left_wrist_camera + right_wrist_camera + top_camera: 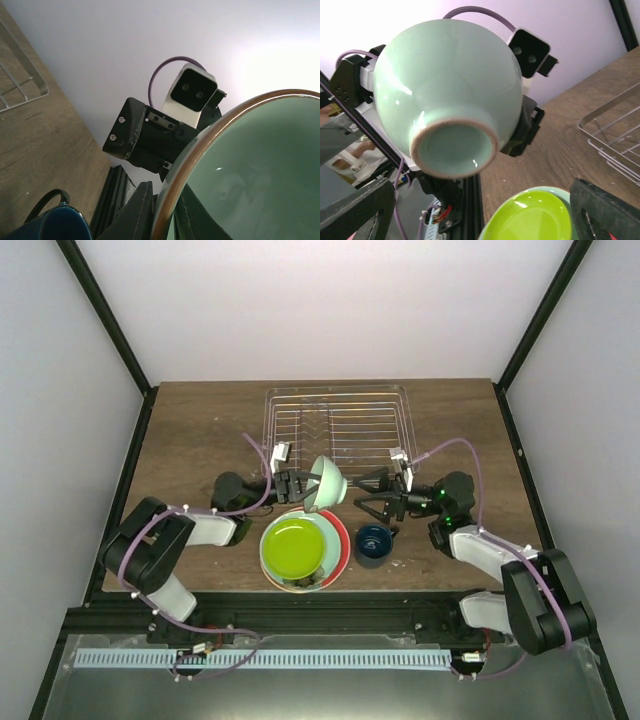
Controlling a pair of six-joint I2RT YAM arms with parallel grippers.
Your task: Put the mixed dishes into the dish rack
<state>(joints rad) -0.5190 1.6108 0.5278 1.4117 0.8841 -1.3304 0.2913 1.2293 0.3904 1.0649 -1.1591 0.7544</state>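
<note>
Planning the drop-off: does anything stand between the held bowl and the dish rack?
Nothing visible does. The bowl, in the left gripper, hangs at the dish rack's near edge; the open right gripper is beside it.

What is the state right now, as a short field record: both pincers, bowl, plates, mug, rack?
left pincer: shut on the rim of the mint-green bowl
mint-green bowl: held in the air on its side, foot toward the right pincer
right pincer: open, holding nothing
lime-green plate: top of the stack, on the table
dark-blue mug: on the table, right of the stack
dish rack: behind the bowl, no dishes in it
</note>
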